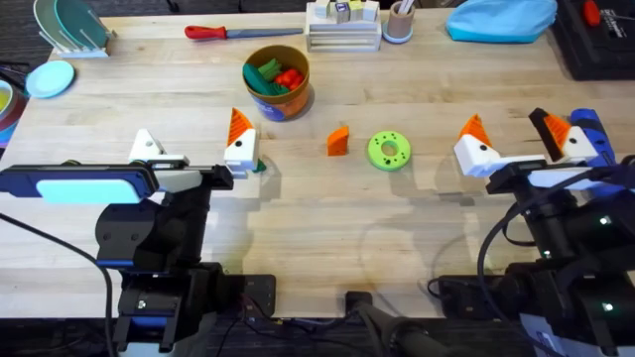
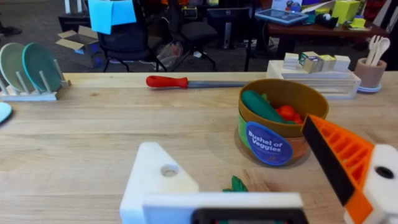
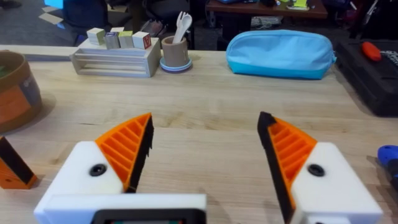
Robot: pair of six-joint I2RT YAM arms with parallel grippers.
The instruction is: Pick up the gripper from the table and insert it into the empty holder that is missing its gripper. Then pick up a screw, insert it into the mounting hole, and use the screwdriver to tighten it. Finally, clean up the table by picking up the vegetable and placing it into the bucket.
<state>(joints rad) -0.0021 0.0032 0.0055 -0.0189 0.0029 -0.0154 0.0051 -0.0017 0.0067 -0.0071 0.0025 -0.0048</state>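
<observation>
The orange gripper (image 1: 338, 141) lies on the table mid-way between the arms and shows at the edge of the right wrist view (image 3: 12, 169). My left gripper (image 1: 191, 136) (image 2: 231, 146) is open. One of its fingers is the bare white holder (image 1: 147, 147) (image 2: 158, 177) with a screw hole; the other carries an orange pad. A small dark-green vegetable (image 1: 256, 166) (image 2: 237, 184) rests by the padded finger. The tan bucket (image 1: 277, 81) (image 2: 280, 124) holds toy veggies. A red-handled file (image 1: 223, 33) (image 2: 186, 81) lies at the back. My right gripper (image 1: 506, 124) (image 3: 206, 124) is open with nothing in it.
A lime-green disc with holes (image 1: 389, 151) sits right of the orange piece. At the back are a plate rack (image 1: 69, 25), a block tray (image 1: 342, 25), a beige cup (image 1: 399, 20) and a blue pouch (image 1: 501, 18). A blue plate (image 1: 50, 77) lies far left.
</observation>
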